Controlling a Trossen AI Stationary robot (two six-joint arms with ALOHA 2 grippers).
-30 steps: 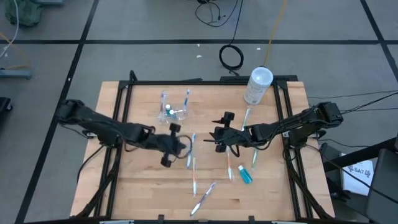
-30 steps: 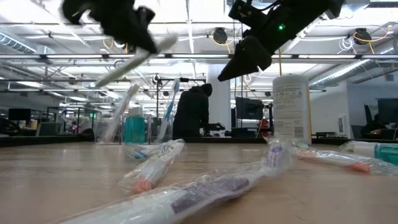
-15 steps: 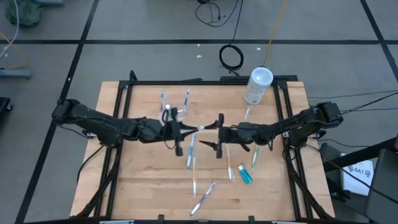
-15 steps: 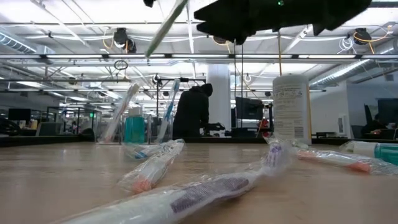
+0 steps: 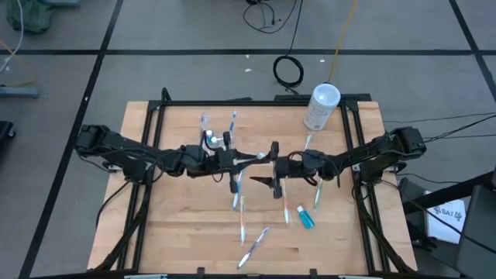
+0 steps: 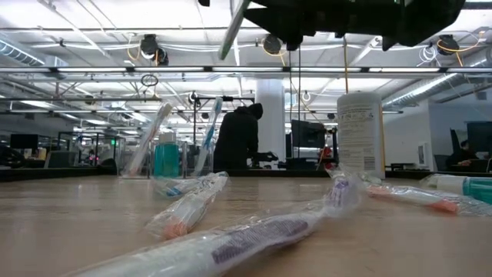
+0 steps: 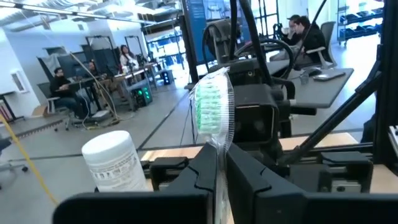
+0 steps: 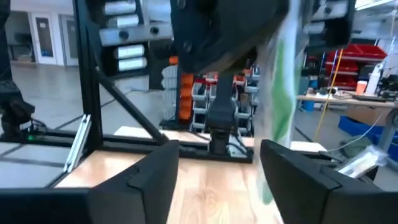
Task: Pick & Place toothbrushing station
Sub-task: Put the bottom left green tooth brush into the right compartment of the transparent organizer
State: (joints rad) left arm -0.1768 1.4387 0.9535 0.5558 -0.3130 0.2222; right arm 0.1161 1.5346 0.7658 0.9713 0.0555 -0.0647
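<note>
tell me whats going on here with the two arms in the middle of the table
The left tool is shut on a wrapped toothbrush with green bristles, held up above the middle of the table. The right tool faces it with its fingers open on either side of the brush, which looks like a handover. The clear cup with brushes in it stands at the back left, the white canister at the back right. More wrapped brushes lie loose on the wood.

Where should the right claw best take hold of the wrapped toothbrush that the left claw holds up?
Grip the free handle end of the clear-wrapped toothbrush with green bristles, which hangs down below the shut left claw. Come from the right arm's side: the open right claw already faces the handle end, and closing across the thin, flat wrapper should hold best.
</note>
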